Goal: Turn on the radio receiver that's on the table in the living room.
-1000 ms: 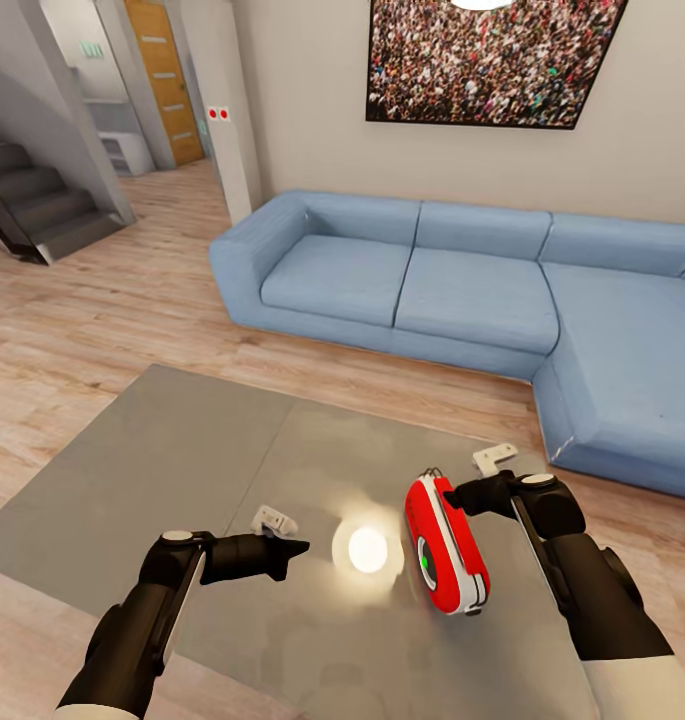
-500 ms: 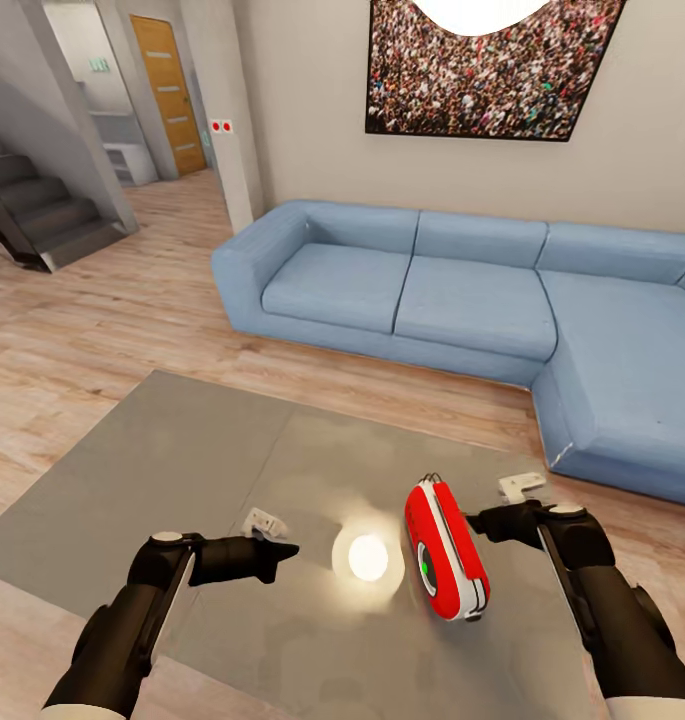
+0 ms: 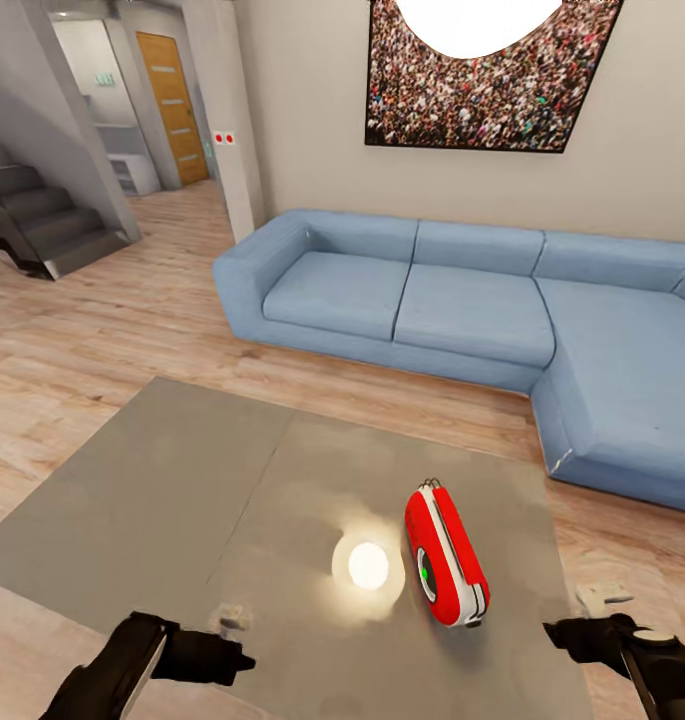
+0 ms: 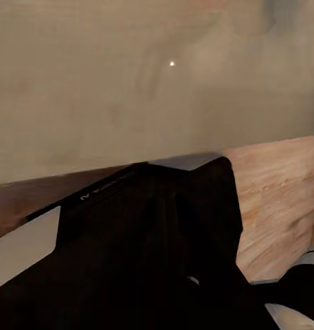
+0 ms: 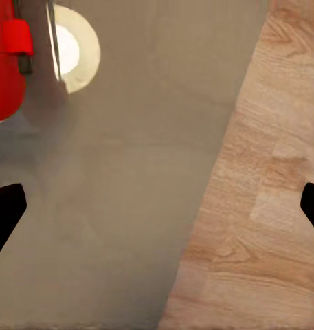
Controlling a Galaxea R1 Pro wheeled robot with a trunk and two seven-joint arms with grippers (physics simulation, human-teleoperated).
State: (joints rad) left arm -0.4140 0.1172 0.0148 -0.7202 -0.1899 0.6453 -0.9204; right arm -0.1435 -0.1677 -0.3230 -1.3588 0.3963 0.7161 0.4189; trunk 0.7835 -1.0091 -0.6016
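Observation:
The red radio receiver [image 3: 445, 557] with white stripe trim lies on the glossy grey table [image 3: 182, 480], its green light showing on the round dial. In the right wrist view the radio receiver [image 5: 5, 62] is apart from my open right gripper [image 5: 157, 206], which hangs over the table's edge and the wood floor. In the head view my right gripper [image 3: 567, 635] is low, to the right of the radio and not touching it. My left gripper [image 3: 232, 660] hovers by the table's near edge, well left of the radio. Its black fingers [image 4: 198, 206] look pressed together with nothing between them.
A bright lamp reflection [image 3: 367, 565] glares on the tabletop just left of the radio. The blue L-shaped sofa [image 3: 432, 290] stands behind and to the right of the table. Light wood floor [image 3: 112, 320] stretches left toward grey stairs [image 3: 42, 215].
Both arms have drawn back toward me and sunk low in the head view, the right gripper leaving the radio's side. The camera has tilted slightly. The radio has not moved.

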